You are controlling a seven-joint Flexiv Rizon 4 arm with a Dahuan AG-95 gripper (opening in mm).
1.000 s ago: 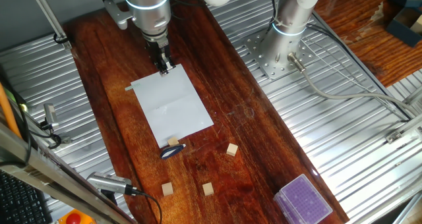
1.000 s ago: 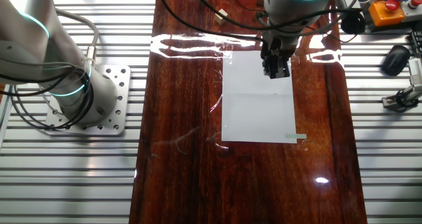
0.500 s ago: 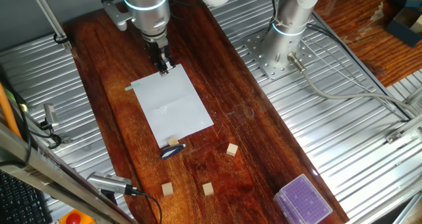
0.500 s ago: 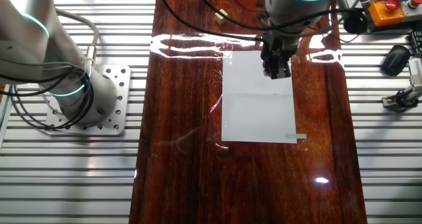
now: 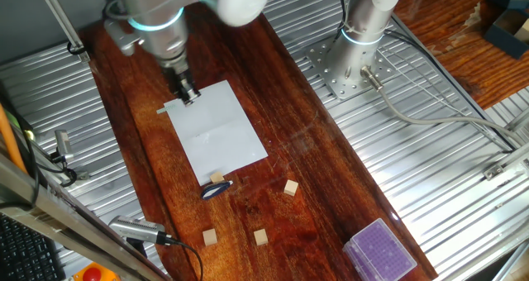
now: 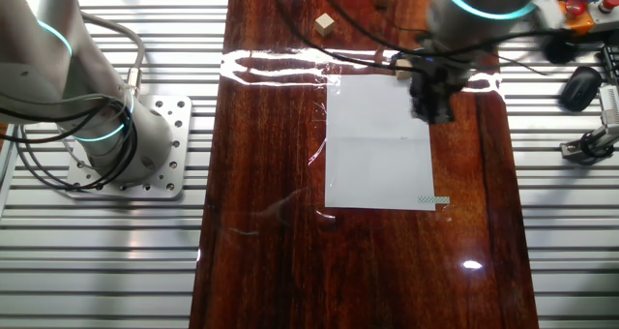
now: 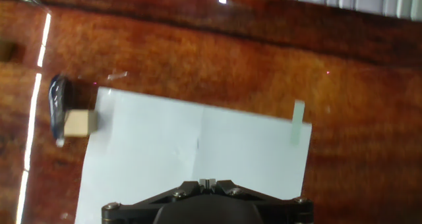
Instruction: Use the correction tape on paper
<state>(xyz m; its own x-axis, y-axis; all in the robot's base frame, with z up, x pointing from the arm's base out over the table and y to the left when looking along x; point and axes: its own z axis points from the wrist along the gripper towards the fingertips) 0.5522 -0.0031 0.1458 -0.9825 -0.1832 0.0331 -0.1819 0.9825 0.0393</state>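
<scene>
The white paper lies flat on the wooden table and also shows in the other fixed view and the hand view. The dark blue correction tape lies on the table just off the paper's near edge, touching a tan cube. In the hand view the correction tape lies at the far left beside that cube. My gripper hovers over the paper's far corner, far from the tape. It also shows in the other fixed view. In the hand view the gripper has its fingertips pressed together with nothing between them.
Three more tan cubes lie beyond the tape. A purple-topped clear box stands at the table's near right end. A small strip of sticky tape holds one paper corner. A second arm's base stands beside the table.
My gripper has moved sideways along the paper's far edge, a little way toward the corner with the sticky strip. It stays shut and empty. The tape and paper have not moved.
</scene>
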